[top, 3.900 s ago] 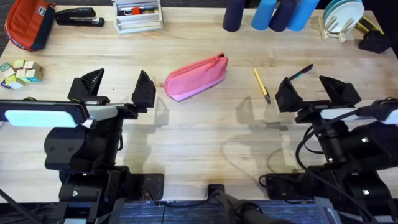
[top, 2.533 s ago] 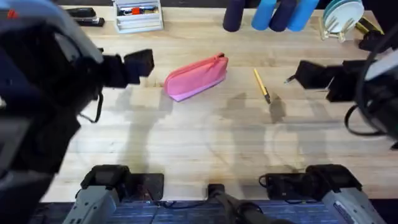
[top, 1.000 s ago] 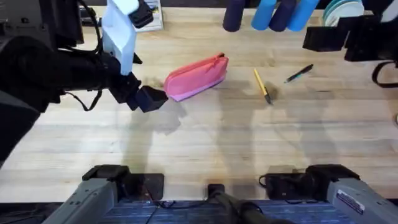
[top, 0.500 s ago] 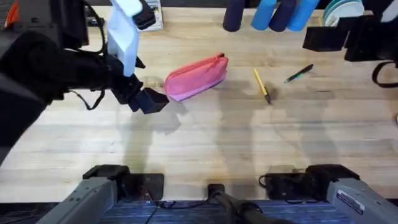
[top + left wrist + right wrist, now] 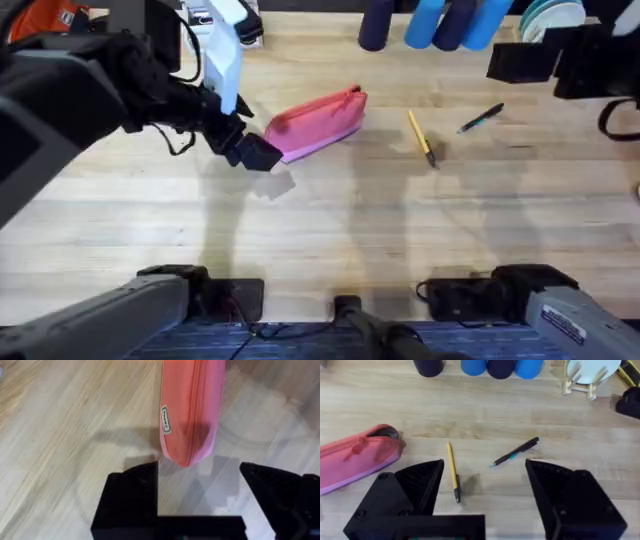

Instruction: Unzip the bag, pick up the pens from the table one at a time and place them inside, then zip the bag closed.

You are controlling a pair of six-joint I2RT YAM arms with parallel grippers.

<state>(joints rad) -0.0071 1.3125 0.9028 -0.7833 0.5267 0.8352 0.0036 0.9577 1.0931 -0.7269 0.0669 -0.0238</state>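
The pink bag [image 5: 318,122] lies zipped shut on the table [image 5: 340,230], slanting up to the right. My left gripper [image 5: 256,153] hovers at its lower left end. In the left wrist view the bag's end [image 5: 192,410] sits just beyond the open gripper [image 5: 200,482], and nothing lies between the fingers. To the right of the bag lie the pens, a yellow one [image 5: 420,137] and a dark one with a teal accent [image 5: 481,118]. My right gripper [image 5: 522,62] hangs high at the back right. Its wrist view shows the gripper [image 5: 485,492] open above both pens [image 5: 452,471] [image 5: 515,452].
Blue and dark cylinders [image 5: 430,22] and a plate rack [image 5: 548,25] stand along the back edge. An orange-red bag [image 5: 45,14] sits at the back left corner. A dark object [image 5: 627,402] lies at the far right. Bare wood stretches in front of the bag.
The right gripper rose, and the left gripper came down. Over the last second the left gripper shifted right, up to the bag's lower left end. The right arm stayed still.
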